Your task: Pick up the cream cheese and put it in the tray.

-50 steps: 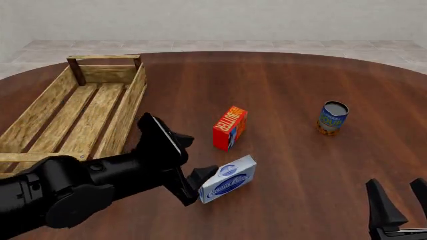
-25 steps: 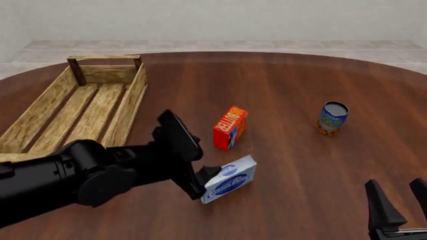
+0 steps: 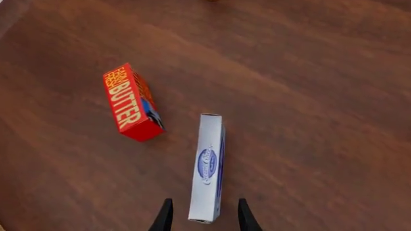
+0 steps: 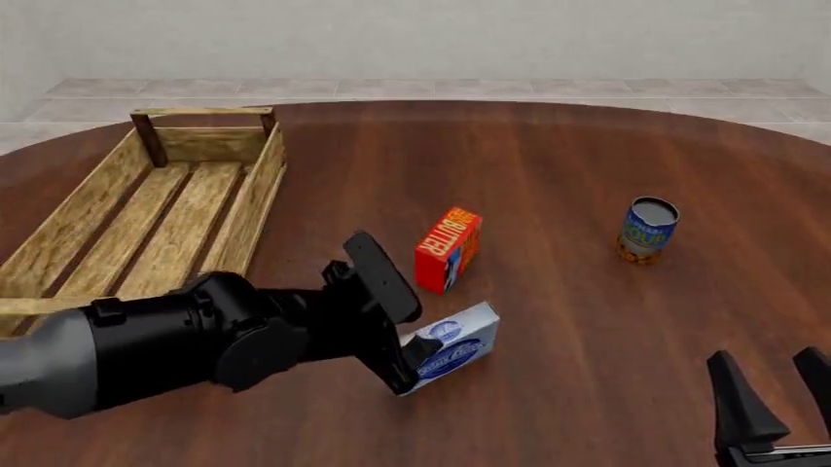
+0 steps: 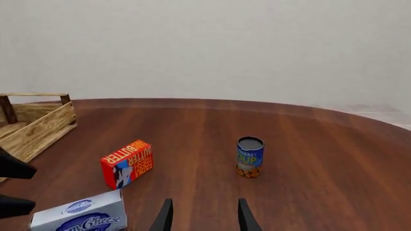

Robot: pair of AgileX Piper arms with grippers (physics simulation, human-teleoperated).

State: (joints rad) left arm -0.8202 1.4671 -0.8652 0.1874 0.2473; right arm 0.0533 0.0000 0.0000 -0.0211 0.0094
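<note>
The cream cheese is a pale box with blue oval logos, standing on its long edge near the table's middle front. In the left wrist view the cream cheese shows edge-on. My left gripper is open, one fingertip on each side of the box's near end, not visibly touching it. From the front, my left gripper sits at the box's left end, fingers mostly hidden by the wrist. The wooden slat tray stands at the far left. My right gripper rests open and holds nothing at the front right.
A red-orange butter box stands just behind the cream cheese, between it and the table's centre. A small can stands at the right. The right wrist view shows the butter box, the can and the tray's corner.
My left arm has swung right and forward, bringing its fingers from beside the cream cheese's left end to either side of it. The right arm has stayed put.
</note>
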